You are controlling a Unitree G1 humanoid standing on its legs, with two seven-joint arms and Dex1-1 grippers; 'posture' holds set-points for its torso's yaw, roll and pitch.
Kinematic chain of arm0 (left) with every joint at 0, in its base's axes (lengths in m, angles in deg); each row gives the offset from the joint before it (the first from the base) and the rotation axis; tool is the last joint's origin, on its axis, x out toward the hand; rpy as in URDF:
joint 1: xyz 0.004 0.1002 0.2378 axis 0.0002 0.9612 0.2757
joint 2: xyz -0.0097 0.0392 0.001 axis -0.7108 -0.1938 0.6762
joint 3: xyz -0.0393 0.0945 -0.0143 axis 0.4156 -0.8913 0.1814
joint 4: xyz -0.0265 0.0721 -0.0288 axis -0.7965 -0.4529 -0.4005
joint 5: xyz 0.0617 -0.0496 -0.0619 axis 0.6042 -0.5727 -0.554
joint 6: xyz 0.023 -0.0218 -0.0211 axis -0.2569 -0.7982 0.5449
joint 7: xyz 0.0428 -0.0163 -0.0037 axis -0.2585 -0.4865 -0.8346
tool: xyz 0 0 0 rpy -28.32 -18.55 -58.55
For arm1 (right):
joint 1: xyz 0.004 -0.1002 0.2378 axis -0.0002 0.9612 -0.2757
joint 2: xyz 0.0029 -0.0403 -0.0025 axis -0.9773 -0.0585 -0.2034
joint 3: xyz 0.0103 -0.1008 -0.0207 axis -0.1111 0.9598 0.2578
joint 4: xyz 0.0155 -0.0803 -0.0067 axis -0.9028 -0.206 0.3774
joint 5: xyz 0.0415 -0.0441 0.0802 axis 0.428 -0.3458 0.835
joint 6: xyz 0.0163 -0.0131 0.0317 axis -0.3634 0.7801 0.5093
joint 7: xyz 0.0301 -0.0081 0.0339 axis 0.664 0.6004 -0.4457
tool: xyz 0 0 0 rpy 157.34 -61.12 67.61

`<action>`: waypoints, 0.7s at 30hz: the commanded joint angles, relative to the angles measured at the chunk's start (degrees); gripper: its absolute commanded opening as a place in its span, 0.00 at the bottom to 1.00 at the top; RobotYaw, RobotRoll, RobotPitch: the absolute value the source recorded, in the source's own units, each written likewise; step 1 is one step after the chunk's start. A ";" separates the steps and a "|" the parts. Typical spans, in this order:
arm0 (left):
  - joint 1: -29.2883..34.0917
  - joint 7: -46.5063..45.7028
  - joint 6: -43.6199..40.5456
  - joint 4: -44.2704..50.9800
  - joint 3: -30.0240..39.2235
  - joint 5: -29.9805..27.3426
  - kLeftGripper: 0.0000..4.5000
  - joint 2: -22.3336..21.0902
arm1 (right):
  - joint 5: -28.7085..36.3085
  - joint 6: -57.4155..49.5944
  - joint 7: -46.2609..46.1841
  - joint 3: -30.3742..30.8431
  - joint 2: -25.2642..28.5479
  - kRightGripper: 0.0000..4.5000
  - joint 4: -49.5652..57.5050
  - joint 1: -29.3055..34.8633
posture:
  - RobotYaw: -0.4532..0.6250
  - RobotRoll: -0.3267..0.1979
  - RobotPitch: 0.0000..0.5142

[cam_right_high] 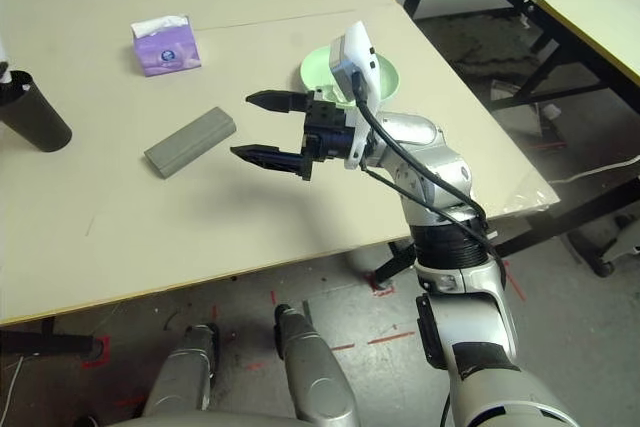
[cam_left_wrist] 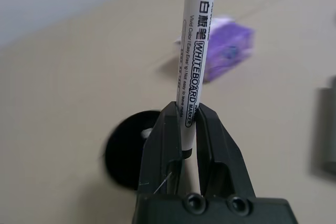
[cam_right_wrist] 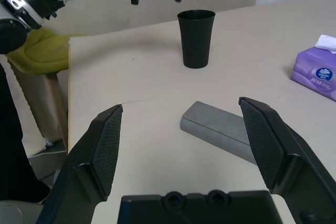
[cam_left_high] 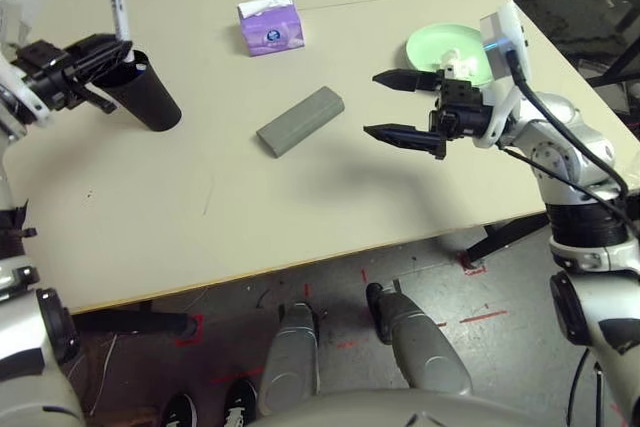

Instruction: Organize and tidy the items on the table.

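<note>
We see the left gripper (cam_left_high: 100, 50) with its jaws clenched on a white marker (cam_left_high: 119, 5), which it holds upright above the black cup (cam_left_high: 148, 93) on the tabletop (cam_left_high: 200, 207). The right gripper (cam_left_high: 398, 104) hangs over the tabletop with its jaws released and nothing between them. The grey glasses case (cam_left_high: 300, 120) lies between cup and right gripper. A purple tissue box (cam_left_high: 270, 26) and the green plate (cam_left_high: 440, 44) sit farther back.
</note>
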 commanded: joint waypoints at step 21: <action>-5.82 -9.98 10.59 -10.81 -0.77 1.94 0.06 1.82 | -3.77 1.44 -6.56 -0.68 1.24 1.00 -0.34 2.97 | 0.31 0.62 0.44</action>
